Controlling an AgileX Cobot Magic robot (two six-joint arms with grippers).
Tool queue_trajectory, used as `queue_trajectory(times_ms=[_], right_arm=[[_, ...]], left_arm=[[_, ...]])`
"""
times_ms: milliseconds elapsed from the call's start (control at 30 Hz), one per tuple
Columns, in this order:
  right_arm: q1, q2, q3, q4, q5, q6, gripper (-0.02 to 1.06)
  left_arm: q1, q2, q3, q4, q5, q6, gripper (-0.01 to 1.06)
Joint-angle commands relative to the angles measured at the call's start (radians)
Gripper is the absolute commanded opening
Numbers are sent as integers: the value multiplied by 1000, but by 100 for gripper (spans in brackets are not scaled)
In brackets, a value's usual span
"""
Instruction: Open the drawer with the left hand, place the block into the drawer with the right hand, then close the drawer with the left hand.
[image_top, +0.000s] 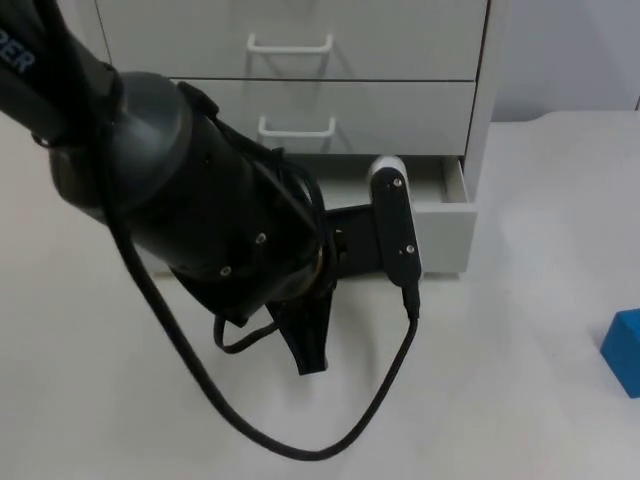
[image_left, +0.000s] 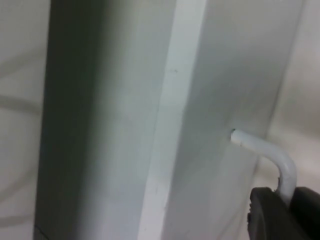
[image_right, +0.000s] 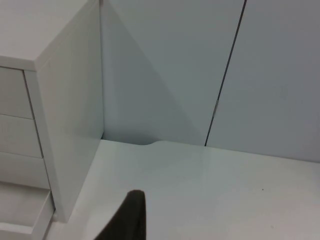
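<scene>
The white cabinet (image_top: 300, 60) is faced by the left gripper (image_top: 345, 250), whose jaws are nearly closed; its bottom drawer (image_top: 445, 205) is pulled partly out, contents hidden. The handle (image_left: 270, 155) is held by the fingertips (image_left: 275, 217). The blue block (image_top: 625, 350) lies well to the gripper's right on the table (image_top: 500, 380). The right gripper (image_right: 127, 217) waits beside the cabinet.

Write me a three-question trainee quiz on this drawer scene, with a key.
1. True or false: the lowest drawer of the white four-drawer cabinet is pulled partly out.
2. What colour is the cube-shaped block on the white table: A red, B blue, C green?
3. Fill in: the left tool is at the drawer's white bar ____.

Key: 1 true; 2 B; 3 handle.
</scene>
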Motion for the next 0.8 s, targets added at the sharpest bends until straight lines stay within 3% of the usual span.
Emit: queue_trajectory(times_ms=[0,333,767], right_arm=[[-2,0,-8,-4,-9,1,103],[-2,0,-8,-5,-18,1,103],[-2,0,-8,-5,-18,1,103]], left_arm=[[-25,-25,27,-31,-77,-34,0],[-109,-71,106,-57,-82,-42,0],[-204,-71,106,-167,-71,-42,0]])
